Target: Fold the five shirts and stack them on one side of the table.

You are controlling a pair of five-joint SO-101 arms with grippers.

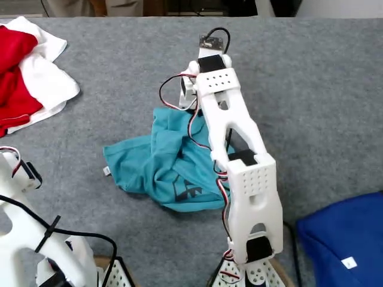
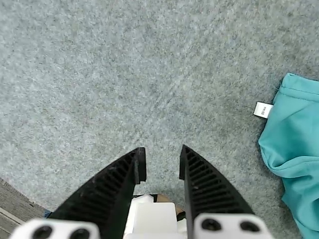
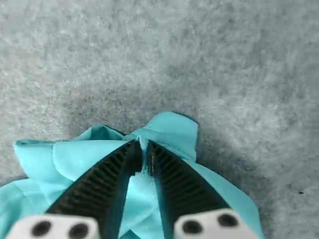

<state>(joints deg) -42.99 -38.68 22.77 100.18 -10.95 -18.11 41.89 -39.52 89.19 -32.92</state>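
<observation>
Risk: right claw (image 3: 143, 154) pinches only a thin fold at the edge of the crumpled teal shirt (image 1: 161, 170); a pull may slip off or drag the heap. Left claw (image 2: 162, 164) spread over bare table (image 2: 99, 74), teal shirt just beside it. Blue shirt (image 1: 344, 239) and red and white shirts (image 1: 36, 78) lie well apart from both claws; right arm (image 1: 239, 161) overhangs the cloth
</observation>
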